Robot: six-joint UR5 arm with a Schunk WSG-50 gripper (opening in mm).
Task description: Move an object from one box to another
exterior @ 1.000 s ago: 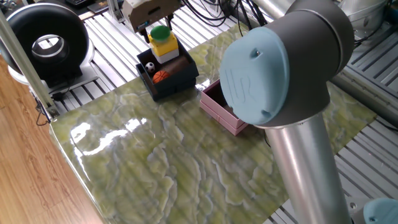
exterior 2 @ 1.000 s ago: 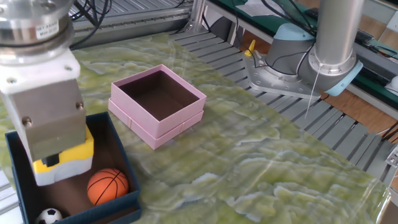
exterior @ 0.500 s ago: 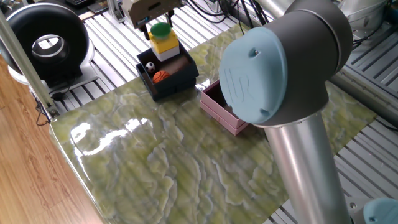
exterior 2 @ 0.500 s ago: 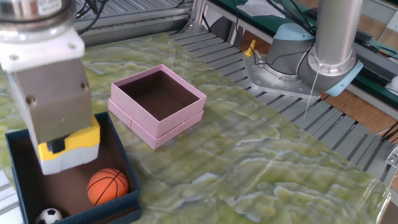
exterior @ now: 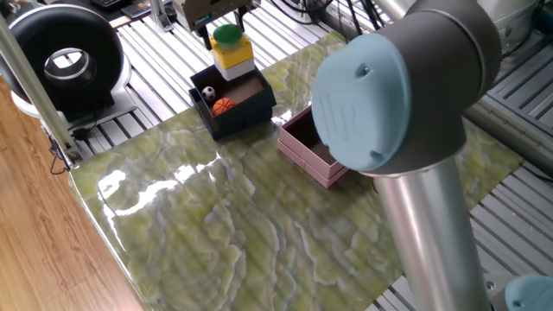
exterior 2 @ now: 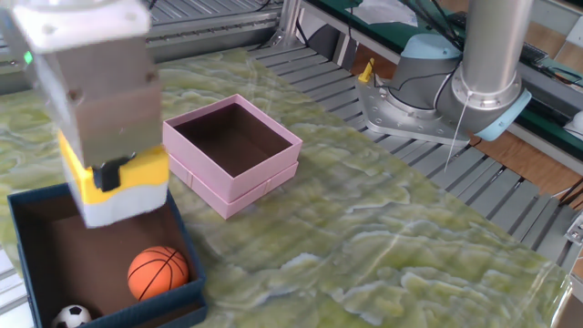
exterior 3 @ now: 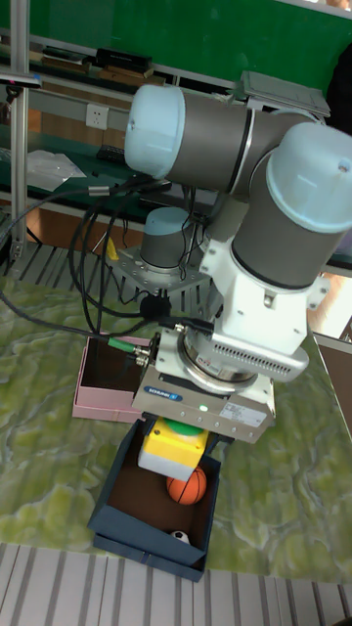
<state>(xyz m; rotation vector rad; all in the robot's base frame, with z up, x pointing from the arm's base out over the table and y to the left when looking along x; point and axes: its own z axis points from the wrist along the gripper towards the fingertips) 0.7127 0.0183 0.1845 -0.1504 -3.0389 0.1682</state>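
Marble tabletop (exterior 2: 383,246) below us, our gripper (exterior 2: 114,178) clamps the yellow block (exterior 2: 123,187), lifted above the navy box (exterior 2: 196,273); next, carry sideways to the pink box (exterior 2: 273,178).

Open marble (exterior 2: 383,237) surrounds pink box (exterior 2: 232,155); navy box (exterior 2: 187,273) adjoins it.
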